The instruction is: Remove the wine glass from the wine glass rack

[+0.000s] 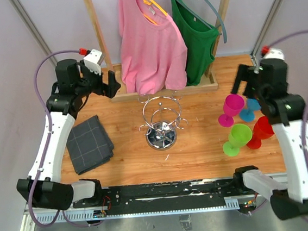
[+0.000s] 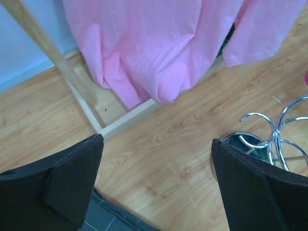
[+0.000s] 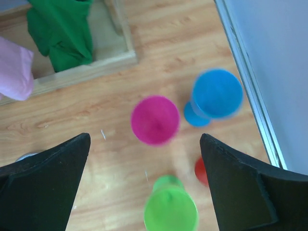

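Observation:
The chrome wine glass rack [image 1: 163,123] stands mid-table with nothing hanging on its looped arms; part of it shows in the left wrist view [image 2: 276,139]. Several plastic wine glasses stand on the table to its right: magenta [image 1: 233,108] [image 3: 155,120], blue [image 1: 250,109] [image 3: 216,94], green [image 1: 238,138] [image 3: 171,209] and red [image 1: 261,131] [image 3: 200,171]. My right gripper [image 1: 242,82] [image 3: 144,137] hangs open above them, holding nothing. My left gripper [image 1: 111,84] [image 2: 156,139] is open and empty at the back left, well left of the rack.
A wooden clothes rack [image 1: 165,90] with a pink shirt [image 1: 150,45] and a green shirt [image 1: 195,35] stands along the back. A folded dark grey cloth [image 1: 89,143] lies at the left. The table's right edge rail [image 3: 250,96] runs close beside the blue glass.

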Robot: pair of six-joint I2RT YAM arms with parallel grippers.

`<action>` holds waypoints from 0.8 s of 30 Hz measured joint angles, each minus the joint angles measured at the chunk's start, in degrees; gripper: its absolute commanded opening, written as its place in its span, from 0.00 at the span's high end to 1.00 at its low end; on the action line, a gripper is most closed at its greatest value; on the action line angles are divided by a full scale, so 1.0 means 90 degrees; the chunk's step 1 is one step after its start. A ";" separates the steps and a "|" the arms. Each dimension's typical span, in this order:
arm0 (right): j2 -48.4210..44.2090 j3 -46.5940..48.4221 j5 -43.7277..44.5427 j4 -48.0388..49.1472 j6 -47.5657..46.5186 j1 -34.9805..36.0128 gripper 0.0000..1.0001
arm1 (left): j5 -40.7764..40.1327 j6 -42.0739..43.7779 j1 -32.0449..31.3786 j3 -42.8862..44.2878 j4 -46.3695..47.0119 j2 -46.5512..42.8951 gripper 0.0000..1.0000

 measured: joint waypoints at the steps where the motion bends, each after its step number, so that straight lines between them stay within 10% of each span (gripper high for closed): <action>1: 0.0182 -0.0051 0.0095 0.0311 -0.0087 0.0265 0.02 | -0.0078 -0.0085 0.0002 -0.0107 0.0097 -0.0036 0.01; 14: 0.2096 -0.1698 0.0301 0.4736 -0.0908 0.0797 0.02 | -0.0903 -0.1115 0.0699 -0.1433 0.2079 0.0083 0.01; 24: 0.1829 -0.2285 0.0352 0.5731 -0.1241 0.0797 0.02 | -0.1450 -0.1314 0.0704 -0.1566 0.2543 0.0236 0.01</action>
